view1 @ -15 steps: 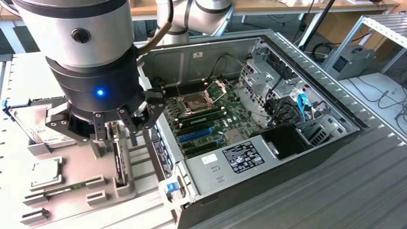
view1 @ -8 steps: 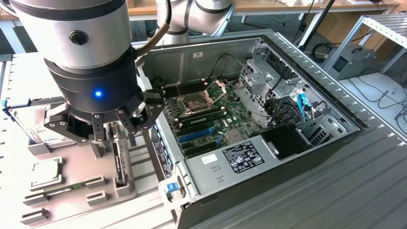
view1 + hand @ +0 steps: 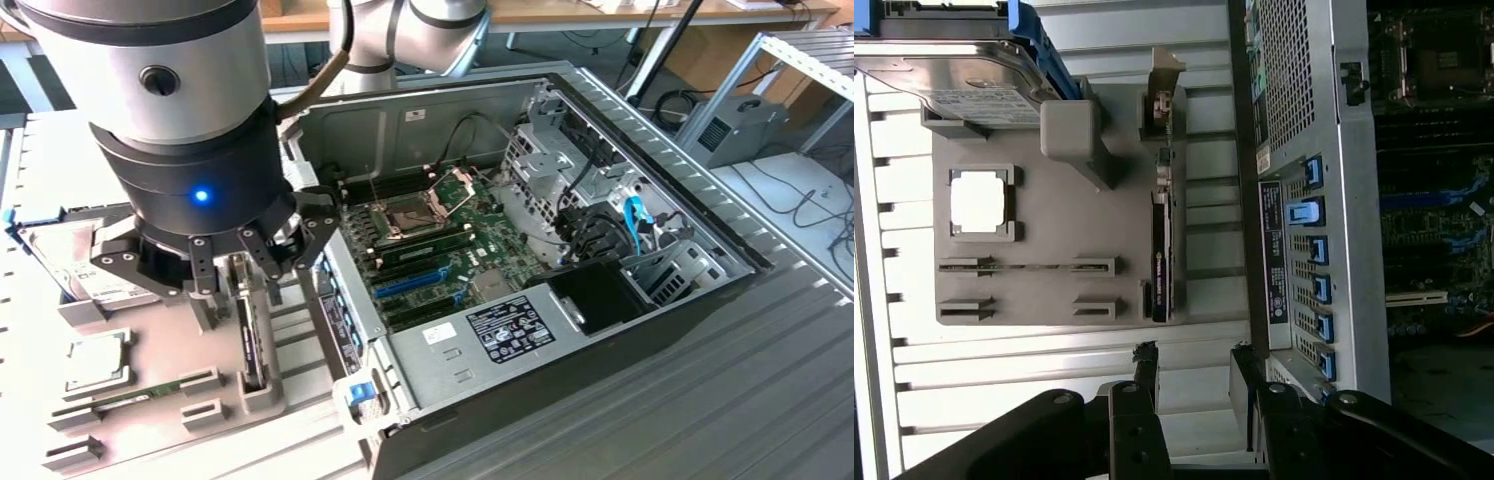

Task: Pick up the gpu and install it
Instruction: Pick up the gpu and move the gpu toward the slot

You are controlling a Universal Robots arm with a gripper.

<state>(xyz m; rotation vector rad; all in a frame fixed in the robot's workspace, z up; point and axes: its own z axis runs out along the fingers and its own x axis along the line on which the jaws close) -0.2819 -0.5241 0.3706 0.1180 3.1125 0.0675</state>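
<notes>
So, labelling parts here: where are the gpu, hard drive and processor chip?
gpu (image 3: 1161, 260): wrist view, its dark middle.
hard drive (image 3: 964, 90): wrist view, labelled face.
processor chip (image 3: 981, 203): wrist view, metal lid centre.

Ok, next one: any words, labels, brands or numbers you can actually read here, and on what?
Nothing here is legible.
The power supply label: print too small to read.
The hard drive label: too small to read.
The sticker along the edge of the gpu: unreadable.
The strip label on the rear of the computer case: unreadable.
</notes>
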